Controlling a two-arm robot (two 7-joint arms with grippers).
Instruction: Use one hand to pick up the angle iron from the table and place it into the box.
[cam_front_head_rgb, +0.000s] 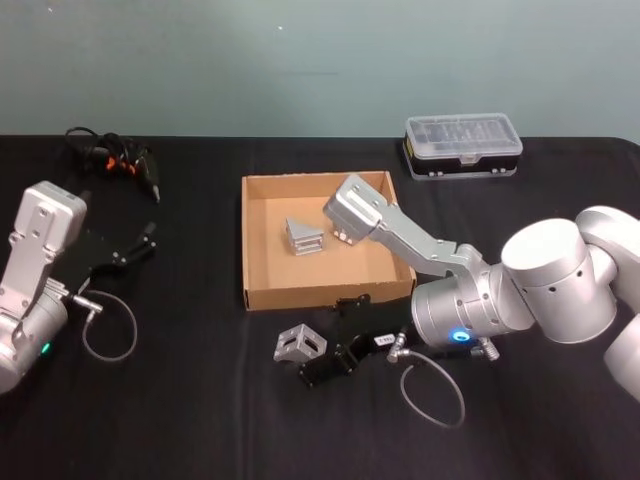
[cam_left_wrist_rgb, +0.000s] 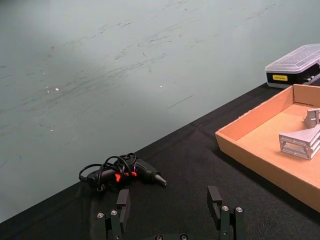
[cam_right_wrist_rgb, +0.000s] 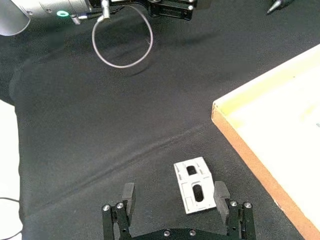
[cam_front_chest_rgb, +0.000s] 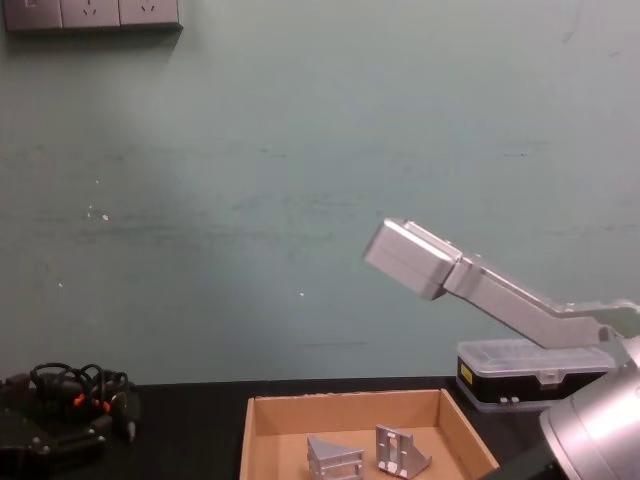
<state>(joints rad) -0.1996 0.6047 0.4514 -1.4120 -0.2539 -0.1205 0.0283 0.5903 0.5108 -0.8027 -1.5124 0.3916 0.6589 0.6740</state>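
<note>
We see right pincer (cam_right_wrist_rgb: 174, 187) spread wide, gripping nothing, low over tabletop (cam_right_wrist_rgb: 100, 125); angle iron (cam_right_wrist_rgb: 194, 185) lies flat between its fingers, close to one, beside box (cam_right_wrist_rgb: 250, 155). Left pincer (cam_left_wrist_rgb: 168, 205) apart, empty, parked left.

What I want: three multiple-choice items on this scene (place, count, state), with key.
1. Where is the loose angle iron? A) on the table before the box B) inside the box C) held aloft
2. How many angle irons lie inside the box? A) none B) two C) four
3. The right gripper is: A) open B) shut on the angle iron C) shut empty
1A, it lies by the box's front wall; 2B, the chest view shows two boxed angle irons; 3A, its fingers stand apart, the angle iron between them. The left gripper is parked open, far left.
</note>
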